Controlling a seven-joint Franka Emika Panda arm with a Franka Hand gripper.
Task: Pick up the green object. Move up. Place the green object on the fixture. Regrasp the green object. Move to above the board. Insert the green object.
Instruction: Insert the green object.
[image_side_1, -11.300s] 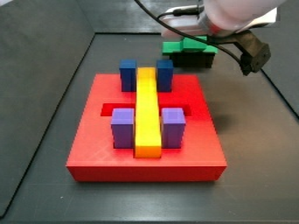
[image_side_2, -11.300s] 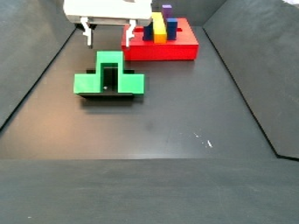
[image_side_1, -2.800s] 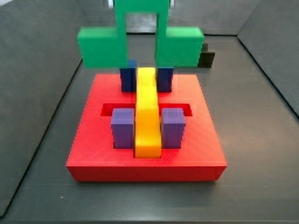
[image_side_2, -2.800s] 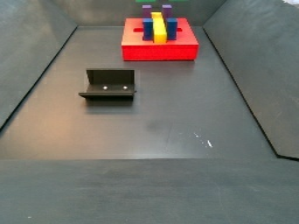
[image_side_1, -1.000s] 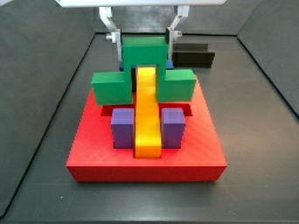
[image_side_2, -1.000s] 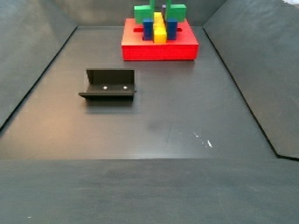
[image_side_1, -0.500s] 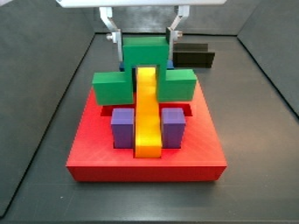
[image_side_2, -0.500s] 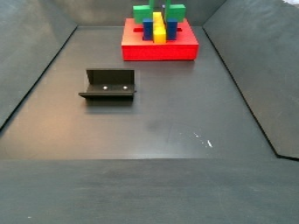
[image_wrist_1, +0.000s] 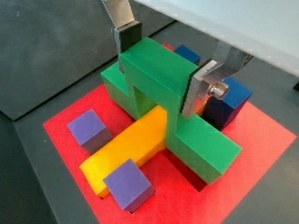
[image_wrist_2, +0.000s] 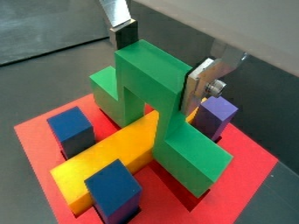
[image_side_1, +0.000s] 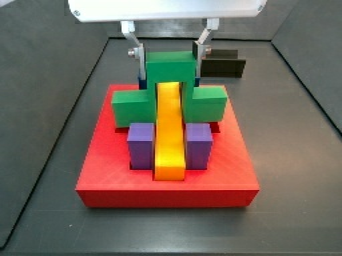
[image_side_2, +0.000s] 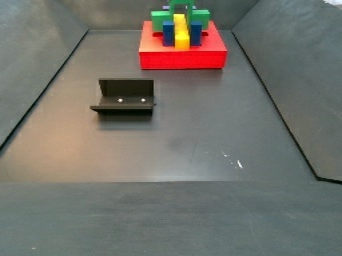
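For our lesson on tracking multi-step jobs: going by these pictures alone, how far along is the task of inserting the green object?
Done: the fixture stands bare, so pickup, placing and regrasp look finished. In hand: the gripper is shut on the green object, which straddles the yellow bar on the board; the fingers clamp its upright part. Left: whether it is fully seated cannot be told; release and withdrawal remain.
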